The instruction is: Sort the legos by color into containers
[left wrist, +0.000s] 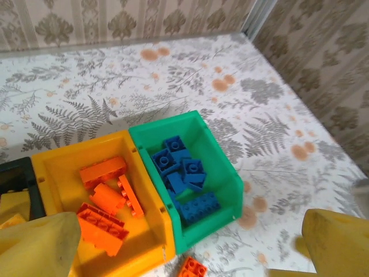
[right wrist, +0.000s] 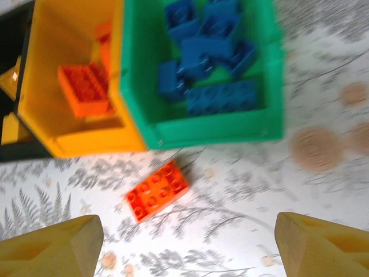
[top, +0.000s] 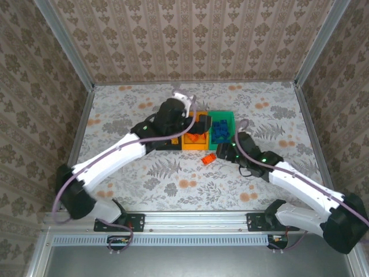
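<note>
Hovering with fingers spread wide, right gripper (right wrist: 184,242) is hanging above a red-orange brick (right wrist: 157,190) lying mid-frame on the table (right wrist: 288,196), just below the green bin (right wrist: 202,134), left gripper (left wrist: 187,248) also spread.

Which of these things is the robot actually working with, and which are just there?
Part of the job:
loose red-orange lego outside the bins; red-orange legos in the yellow-orange bin; blue legos in the green bin; black bin.

Just there:
fern-patterned table cover; wallpapered walls; metal rail.
</note>
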Motion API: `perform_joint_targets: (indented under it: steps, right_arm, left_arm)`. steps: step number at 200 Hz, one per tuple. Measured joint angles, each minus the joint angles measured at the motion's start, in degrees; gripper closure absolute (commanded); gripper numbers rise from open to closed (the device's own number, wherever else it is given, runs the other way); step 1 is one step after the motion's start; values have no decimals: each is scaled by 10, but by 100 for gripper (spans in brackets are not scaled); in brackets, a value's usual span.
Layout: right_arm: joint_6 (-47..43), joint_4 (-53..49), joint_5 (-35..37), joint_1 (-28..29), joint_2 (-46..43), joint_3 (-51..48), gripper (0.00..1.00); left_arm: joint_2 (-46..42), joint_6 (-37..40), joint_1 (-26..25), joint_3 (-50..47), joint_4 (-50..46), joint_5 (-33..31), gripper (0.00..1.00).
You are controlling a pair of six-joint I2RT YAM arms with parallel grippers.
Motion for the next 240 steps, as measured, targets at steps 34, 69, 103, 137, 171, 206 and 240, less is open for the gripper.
perform_joint_targets:
  steps: [34,69,103,137,171,206,240]
  right_arm:
    - [40,36,32,68,114,13,20]
    - [80,46,78,101,231,73,19]
    - [115,49,106,103,282,99,19]
    - [143,34,123,103,331,136,20]
    - [158,13,125,103,368,142,26]
    - [165,16,123,98,372,133,44]
    - [158,46,110,81,342,84,59]
  left_arm:
    - [-141,0,-16,-144,10,-36,0]
    - [-256,-13,-17,-266,-4,-67,0]
    - [-330,-30,-17,-316,-6,-79,0]
    - [-343,-39,-17,-328,-7,-85,0]
    - [-343,-45,-17,-336,-9,-88,0]
    - [-343,-47,-17,-341,-14,-91,0]
    - [-343,-54,-17,-346,-18,-96,0]
